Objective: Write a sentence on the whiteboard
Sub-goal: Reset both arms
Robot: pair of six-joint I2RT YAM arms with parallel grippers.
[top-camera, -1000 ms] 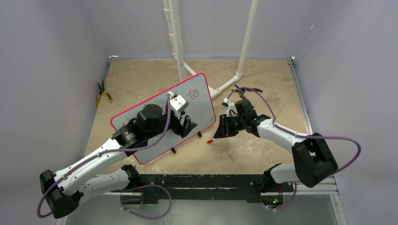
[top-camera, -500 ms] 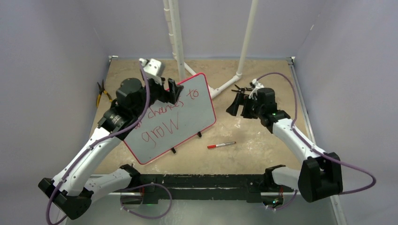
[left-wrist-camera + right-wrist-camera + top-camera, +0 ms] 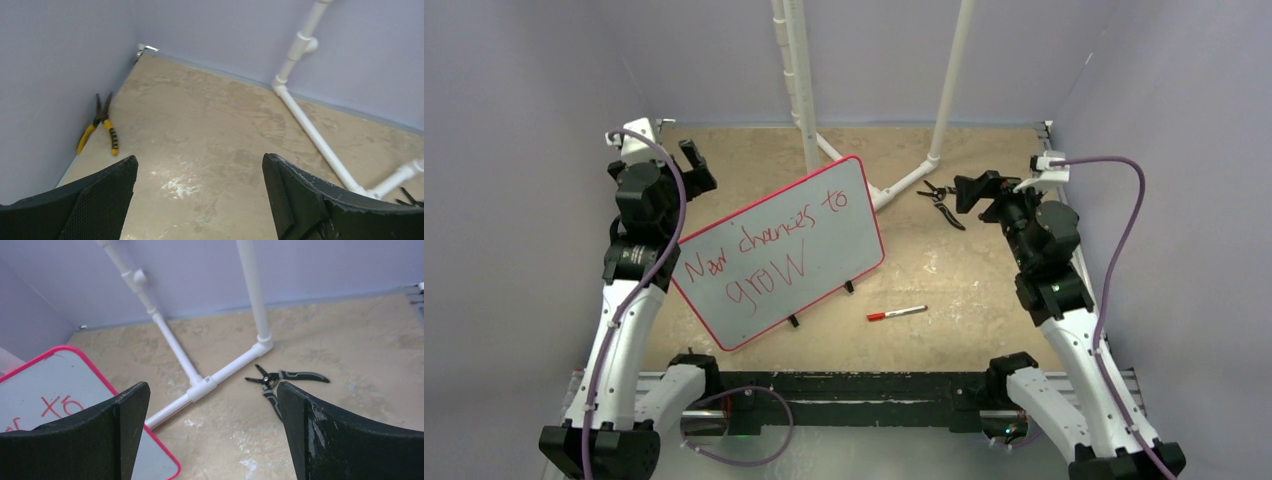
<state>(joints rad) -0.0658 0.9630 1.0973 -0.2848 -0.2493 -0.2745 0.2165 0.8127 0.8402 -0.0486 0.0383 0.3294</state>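
Left tool [image 3: 199, 165], right tool [image 3: 212, 387]: jaws wide; sentence [image 3: 769, 245] on whiteboard [image 3: 844, 215].

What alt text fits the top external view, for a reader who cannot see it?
A red-rimmed whiteboard on a tan table bears the sentence "New chances to grow" in red handwriting. A marker lies beside it; the left gripper and right gripper hang at the sides, open and empty.

White links, black joints; purple cables [image 3: 1092, 160] run along each arm; left claw [image 3: 694, 165] and right claw [image 3: 972, 193] matte black.
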